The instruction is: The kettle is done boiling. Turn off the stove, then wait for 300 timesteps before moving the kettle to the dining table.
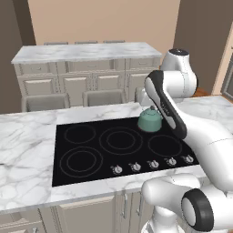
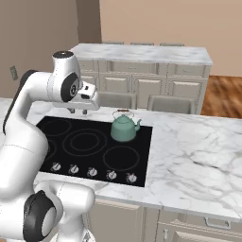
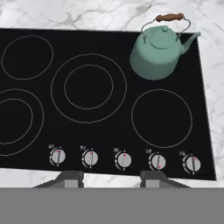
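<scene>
On the black stove [image 3: 105,109], the teal kettle [image 3: 157,52] sits at the far right burner, partly hidden by the arm from the left; the end effector [image 3: 111,178], fingertips spread and empty, hovers above the knobs [image 3: 124,159].

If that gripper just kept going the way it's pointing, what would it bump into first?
Probably the stove: the gripper looks down at its black glass, near the middle burner ring. The kettle sits off to the side. Depth is uncertain.

Marble island [image 1: 27,136] with stove [image 1: 104,150]
</scene>
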{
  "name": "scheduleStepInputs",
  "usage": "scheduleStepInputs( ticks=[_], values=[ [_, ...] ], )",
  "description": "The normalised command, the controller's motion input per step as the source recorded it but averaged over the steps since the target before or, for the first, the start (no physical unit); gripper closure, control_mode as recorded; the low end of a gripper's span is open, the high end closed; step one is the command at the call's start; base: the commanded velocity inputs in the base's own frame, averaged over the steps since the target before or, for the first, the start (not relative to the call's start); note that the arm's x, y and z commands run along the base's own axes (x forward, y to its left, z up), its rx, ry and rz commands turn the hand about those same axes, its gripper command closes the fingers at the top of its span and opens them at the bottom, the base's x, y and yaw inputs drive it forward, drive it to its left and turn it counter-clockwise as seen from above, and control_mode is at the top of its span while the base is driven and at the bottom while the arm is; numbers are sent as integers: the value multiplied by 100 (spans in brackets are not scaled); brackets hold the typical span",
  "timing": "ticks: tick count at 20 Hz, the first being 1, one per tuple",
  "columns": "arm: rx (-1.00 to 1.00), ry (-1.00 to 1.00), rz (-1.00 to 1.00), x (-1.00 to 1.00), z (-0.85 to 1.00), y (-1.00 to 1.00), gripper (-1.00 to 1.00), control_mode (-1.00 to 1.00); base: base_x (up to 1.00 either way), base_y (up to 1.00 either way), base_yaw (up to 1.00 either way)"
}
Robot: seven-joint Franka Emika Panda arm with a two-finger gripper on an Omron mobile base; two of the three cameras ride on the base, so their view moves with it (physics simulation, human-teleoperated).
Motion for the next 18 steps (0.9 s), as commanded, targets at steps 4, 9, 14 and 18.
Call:
scheduleStepInputs(
  ticks=[4,9,14,18],
  values=[
    [0,0,0,-7,0,0,-100,-100,0,0,0],
    [0,0,1,-14,0,-3,-100,-100,0,0,0],
    [0,-1,15,-2,0,-7,-100,-100,0,0,0],
    [-3,0,28,0,0,-8,-100,-100,0,0,0]
  ],
)
